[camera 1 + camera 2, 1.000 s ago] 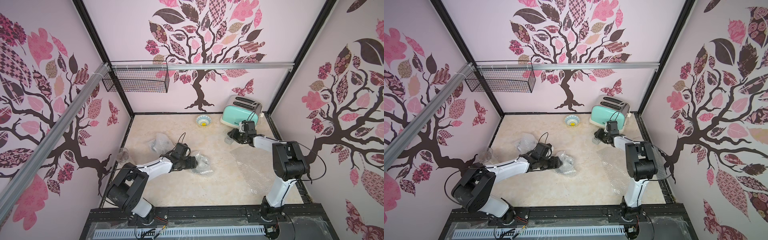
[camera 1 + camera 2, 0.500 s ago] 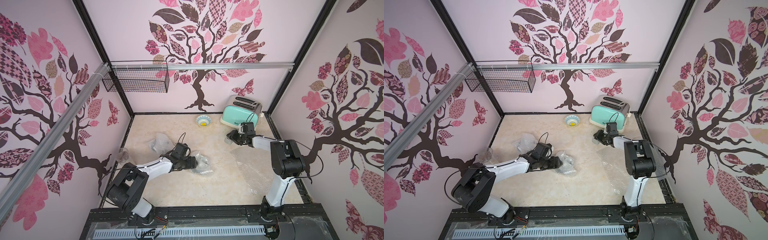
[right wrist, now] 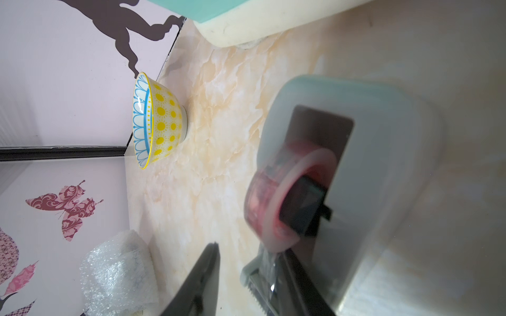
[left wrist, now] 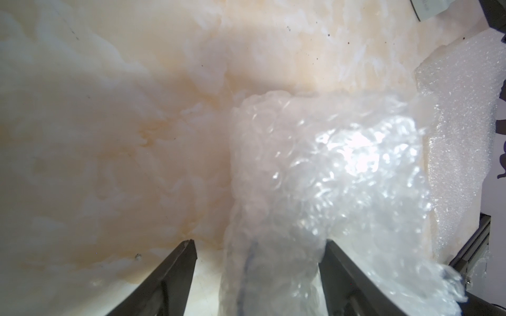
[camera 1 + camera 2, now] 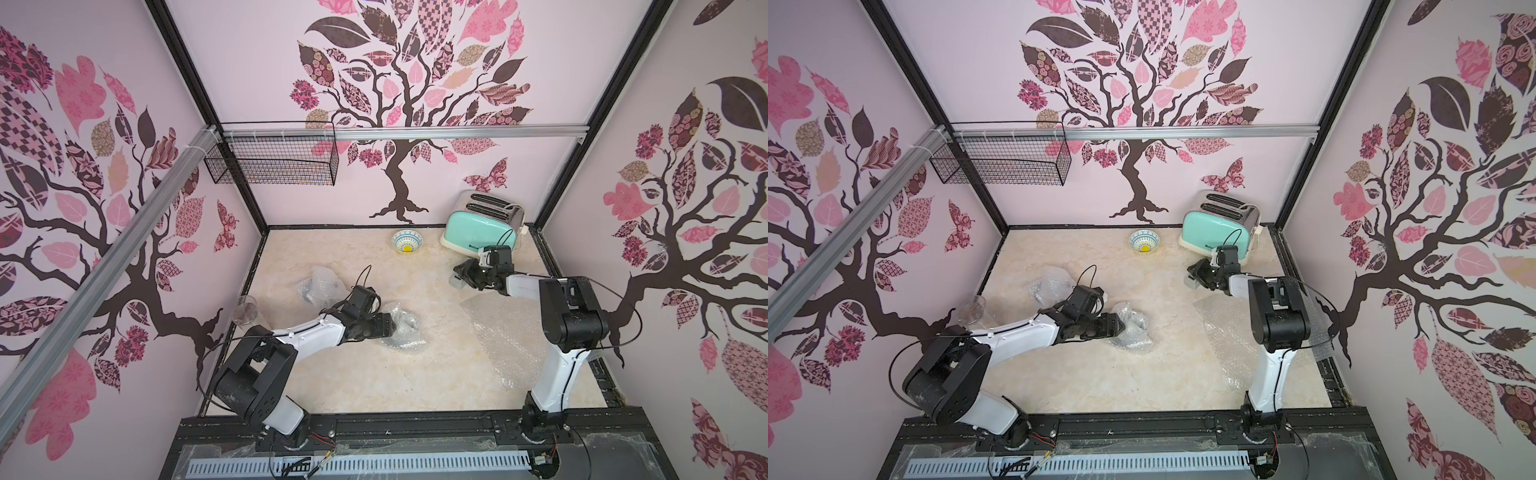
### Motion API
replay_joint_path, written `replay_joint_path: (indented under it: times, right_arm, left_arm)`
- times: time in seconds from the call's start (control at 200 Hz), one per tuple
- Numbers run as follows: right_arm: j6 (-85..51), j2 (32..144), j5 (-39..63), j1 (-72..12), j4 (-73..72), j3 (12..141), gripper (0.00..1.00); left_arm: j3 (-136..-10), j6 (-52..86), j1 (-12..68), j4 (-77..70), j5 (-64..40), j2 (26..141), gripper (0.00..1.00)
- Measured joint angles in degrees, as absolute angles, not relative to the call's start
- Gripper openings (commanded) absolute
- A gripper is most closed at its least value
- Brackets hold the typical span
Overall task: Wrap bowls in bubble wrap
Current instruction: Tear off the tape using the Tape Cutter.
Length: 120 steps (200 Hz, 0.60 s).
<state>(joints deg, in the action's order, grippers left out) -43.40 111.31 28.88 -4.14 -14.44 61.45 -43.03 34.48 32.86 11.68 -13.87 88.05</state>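
One bowl (image 3: 164, 120), its yellow-spotted outside only in the right wrist view

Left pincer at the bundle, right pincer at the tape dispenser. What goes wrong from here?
1. The left pincer stands open around the wrapped bundle, with a gap on one side; it may spring loose before tape arrives.
2. The right pincer straddles the cutter end of the tape dispenser; a pull might drag the free-standing dispenser rather than draw tape.

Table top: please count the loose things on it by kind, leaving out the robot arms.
Blue-and-yellow bowl: 1
Bubble wrap bundles: 2
Flat bubble wrap sheet: 1
Drinking glass: 1
Toaster: 1
Tape dispenser: 1
Total: 7
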Motion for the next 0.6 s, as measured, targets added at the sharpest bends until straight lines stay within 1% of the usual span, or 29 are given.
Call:
replay_joint_path:
  times: [0.24, 0.41, 0.53, 0.6]
  right_arm:
    - [-44.9, 111.3, 30.1, -3.8, -15.7, 60.6, 0.27]
    - [-45.1, 111.3, 30.2, -3.5, -17.0, 59.6, 0.21]
    - [-45.3, 111.3, 30.2, -3.4, -17.2, 59.5, 0.12]
    - [-45.6, 111.3, 30.3, -3.4, -17.5, 59.3, 0.09]
  left_arm:
    - [-43.0, 34.5, 32.9, 11.7, -14.2, 88.2, 0.76]
    - [-43.0, 34.5, 32.9, 11.6, -14.3, 88.3, 0.76]
    - [-43.0, 34.5, 32.9, 11.6, -14.3, 88.3, 0.76]
    - [-43.0, 34.5, 32.8, 11.6, -14.3, 88.4, 0.76]
